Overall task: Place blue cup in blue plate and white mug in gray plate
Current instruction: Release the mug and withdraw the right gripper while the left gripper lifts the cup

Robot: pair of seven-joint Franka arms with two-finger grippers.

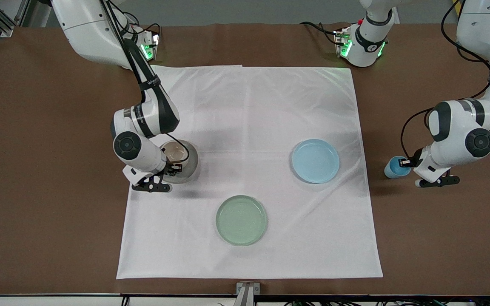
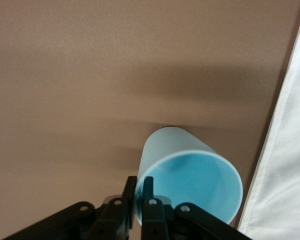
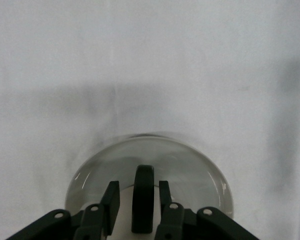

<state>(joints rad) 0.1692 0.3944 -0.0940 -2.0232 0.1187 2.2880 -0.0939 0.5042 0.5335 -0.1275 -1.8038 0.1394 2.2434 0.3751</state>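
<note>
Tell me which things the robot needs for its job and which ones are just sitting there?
Needed:
blue cup, pinched by the left gripper on the bare brown table
blue plate, on the cloth
white mug, over the gray plate, with the right gripper at its dark handle

Just sitting there:
green plate, nearest the front camera
white cloth

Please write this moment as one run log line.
right gripper: open around dark handle of cream-white mug on round gray plate | left gripper: shut on light-blue cup, brown table
</note>
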